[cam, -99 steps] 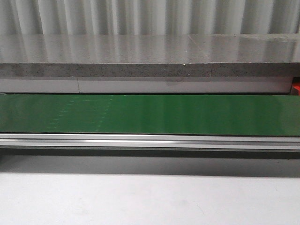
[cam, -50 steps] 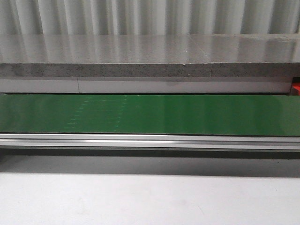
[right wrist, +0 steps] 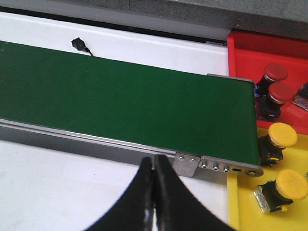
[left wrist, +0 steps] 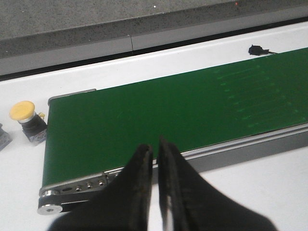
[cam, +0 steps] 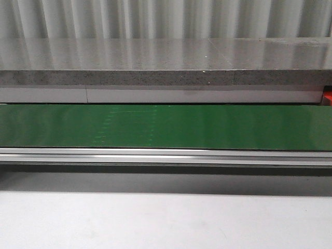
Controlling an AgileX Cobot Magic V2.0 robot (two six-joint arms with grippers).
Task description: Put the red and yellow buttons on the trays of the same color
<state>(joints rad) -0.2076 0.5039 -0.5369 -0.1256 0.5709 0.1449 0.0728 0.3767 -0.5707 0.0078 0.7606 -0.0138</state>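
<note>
While both claws hang closed and empty, left claw (left wrist: 155, 150) is nearer the lone yellow button (left wrist: 26, 120), upright on the table off the green belt's (left wrist: 159, 115) left end; right claw (right wrist: 154, 166) moves near filled trays.

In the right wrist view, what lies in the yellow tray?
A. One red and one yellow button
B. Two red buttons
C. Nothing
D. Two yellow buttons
D. Two yellow-capped buttons lie on the yellow tray, while the two red-capped buttons are in the red tray beside it.
</note>
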